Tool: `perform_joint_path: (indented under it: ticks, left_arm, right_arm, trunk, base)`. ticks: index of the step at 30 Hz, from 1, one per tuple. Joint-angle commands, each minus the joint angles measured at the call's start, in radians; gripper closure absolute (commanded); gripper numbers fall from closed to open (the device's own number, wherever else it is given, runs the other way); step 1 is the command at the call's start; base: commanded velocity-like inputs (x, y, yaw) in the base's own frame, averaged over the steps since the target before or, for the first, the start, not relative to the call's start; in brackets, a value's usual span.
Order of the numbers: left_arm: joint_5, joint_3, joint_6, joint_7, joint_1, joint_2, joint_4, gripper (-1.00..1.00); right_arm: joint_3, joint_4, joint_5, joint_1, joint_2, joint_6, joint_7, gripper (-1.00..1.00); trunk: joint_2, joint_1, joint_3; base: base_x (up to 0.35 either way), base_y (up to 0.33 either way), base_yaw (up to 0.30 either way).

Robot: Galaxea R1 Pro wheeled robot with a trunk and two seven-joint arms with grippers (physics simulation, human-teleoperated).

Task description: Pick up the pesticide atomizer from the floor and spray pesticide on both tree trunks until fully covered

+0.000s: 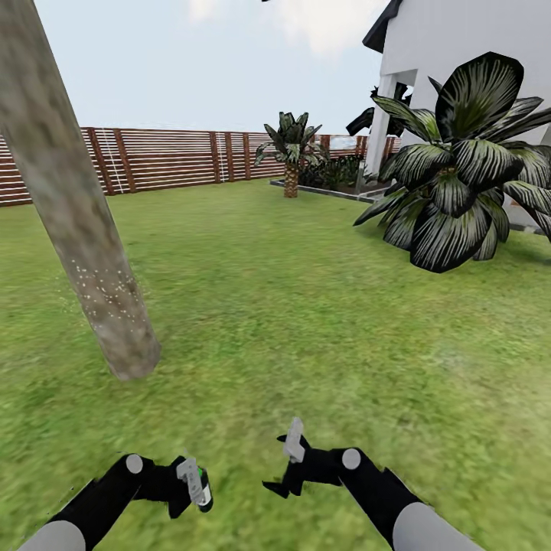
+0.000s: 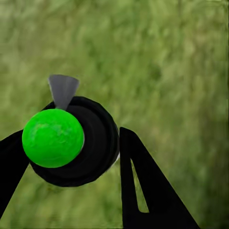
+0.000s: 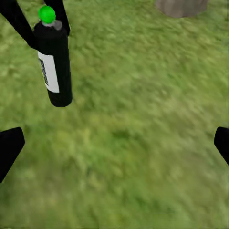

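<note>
Green lawn (image 1: pixel 306 306) open ahead; left tool (image 1: pixel 191 480) clamps atomizer (image 1: pixel 203 484); right tool (image 1: pixel 285 463) spread, empty.

**Striped plant, palm and sky behind the lawn**

A big broad-leaved striped plant (image 1: pixel 459 164) spreads its dark, pale-streaked leaves at the right, just in front of the house wall. Farther back, a small palm (image 1: pixel 291 153) stands near the fence, beside a low grey-edged planting bed (image 1: pixel 325 187) of dark shrubs. Overhead, pale blue sky (image 1: pixel 191 61) carries thin white cloud.

one trunk (image 1: pixel 73 207); one atomizer (image 3: pixel 53 59) — one striped plant (image 1: pixel 459 164); two tools (image 1: pixel 295 467)
</note>
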Motion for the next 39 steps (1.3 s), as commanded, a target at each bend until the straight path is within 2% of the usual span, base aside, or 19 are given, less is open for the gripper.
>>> perform_joint_path:
  ticks: [1, 4, 9, 10, 13, 16, 19, 22, 24, 26, 37, 39]
  left_arm:
    - [-0.008, -0.013, -0.001, -0.008, -0.002, -0.007, -0.003, 1.00]
    - [-0.013, -0.033, -0.001, -0.009, -0.002, -0.021, -0.003, 1.00]
    - [-0.023, -0.051, -0.002, -0.012, -0.004, -0.024, -0.003, 1.00]
    - [-0.032, -0.062, -0.003, -0.012, -0.004, -0.023, -0.003, 1.00]
    - [-0.040, -0.076, -0.004, -0.014, -0.004, -0.023, -0.003, 1.00]
    - [-0.049, -0.080, -0.004, -0.050, -0.004, -0.026, -0.006, 1.00]
    - [-0.058, -0.080, -0.013, -0.065, -0.004, -0.052, -0.014, 1.00]
    - [-0.093, -0.080, -0.018, -0.066, -0.004, -0.086, -0.015, 1.00]
    - [-0.103, -0.079, -0.019, -0.066, -0.004, -0.103, -0.018, 1.00]
    - [-0.107, -0.079, -0.018, -0.066, -0.005, -0.116, -0.038, 1.00]
    - [-0.110, -0.079, -0.017, -0.063, -0.005, -0.118, -0.051, 1.00]
    - [-0.109, -0.078, -0.018, -0.061, -0.005, -0.119, -0.058, 1.00]
  right_arm:
    - [0.000, -0.019, 0.012, 0.000, 0.004, -0.005, 0.020, -1.00]
    - [0.001, -0.051, 0.011, 0.000, 0.005, -0.003, 0.050, -1.00]
    - [0.001, -0.058, 0.011, -0.001, 0.005, -0.002, 0.055, -1.00]
    - [0.001, -0.058, 0.011, -0.002, 0.005, -0.002, 0.055, 1.00]
    - [0.001, -0.058, 0.011, -0.002, 0.005, -0.001, 0.057, 1.00]
    - [0.001, -0.058, 0.012, -0.002, 0.005, -0.001, 0.059, 1.00]
    - [0.001, -0.058, 0.013, -0.002, 0.005, -0.001, 0.059, 1.00]
    - [0.001, -0.058, 0.013, -0.002, 0.006, -0.001, 0.059, 1.00]
    - [0.001, -0.058, 0.013, -0.002, 0.008, -0.001, 0.059, 1.00]
    - [0.001, -0.057, 0.013, -0.002, 0.018, -0.001, 0.059, 1.00]
    - [0.005, -0.055, 0.012, -0.002, 0.022, -0.001, 0.059, 1.00]
    - [0.006, -0.054, 0.012, -0.002, 0.030, -0.001, 0.059, 1.00]
  trunk:
    - [0.000, 0.000, -0.001]
    - [0.000, 0.000, -0.001]
    - [0.000, 0.000, -0.001]
    - [0.000, 0.000, -0.001]
    - [0.000, 0.000, -0.001]
    - [0.000, 0.000, -0.001]
    - [0.000, 0.000, -0.001]
    - [0.000, 0.000, -0.001]
    - [0.000, 0.000, -0.001]
    - [0.000, 0.000, -0.001]
    - [0.000, 0.000, -0.001]
    - [0.000, 0.000, -0.001]
  base:
    - [0.000, 0.000, 0.000]
    - [0.000, 0.000, 0.000]
    - [0.000, 0.000, 0.000]
    - [0.000, 0.000, 0.000]
    - [0.000, 0.000, 0.000]
    - [0.000, 0.000, 0.000]
    - [0.000, 0.000, 0.000]
    - [0.000, 0.000, 0.000]
    - [0.000, 0.000, 0.000]
    - [0.000, 0.000, 0.000]
    - [0.000, 0.000, 0.000]
    - [0.000, 0.000, 0.000]
